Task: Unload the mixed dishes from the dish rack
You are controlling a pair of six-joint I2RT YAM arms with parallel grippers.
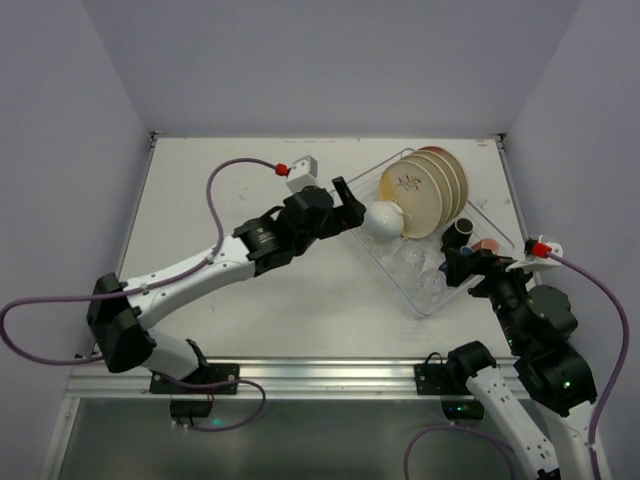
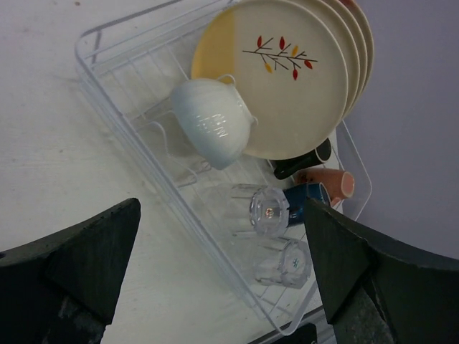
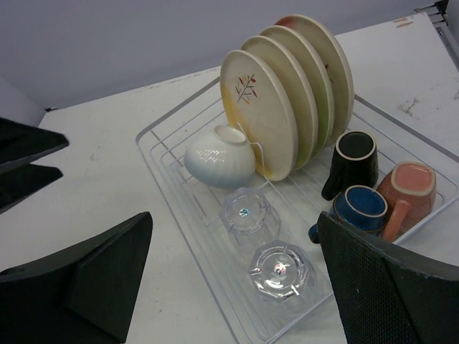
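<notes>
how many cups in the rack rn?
3, clustered in the rack beside the plates: dark cup nearest the plates, blue cup next to it, salmon cup by the end rim. Another could hide behind the plates.

No lettering, brand or number can be read in any view. The only clear mark is a painted sprig [image 2: 281, 55] on the face of the front plate [image 2: 287, 107] — a thin dark twig with small red and yellow leaves, a picture and not writing. In the right wrist view the same sprig shows small and slanted on that plate — the faces of the plates behind it [image 3: 315, 79] are mostly hidden.
</notes>
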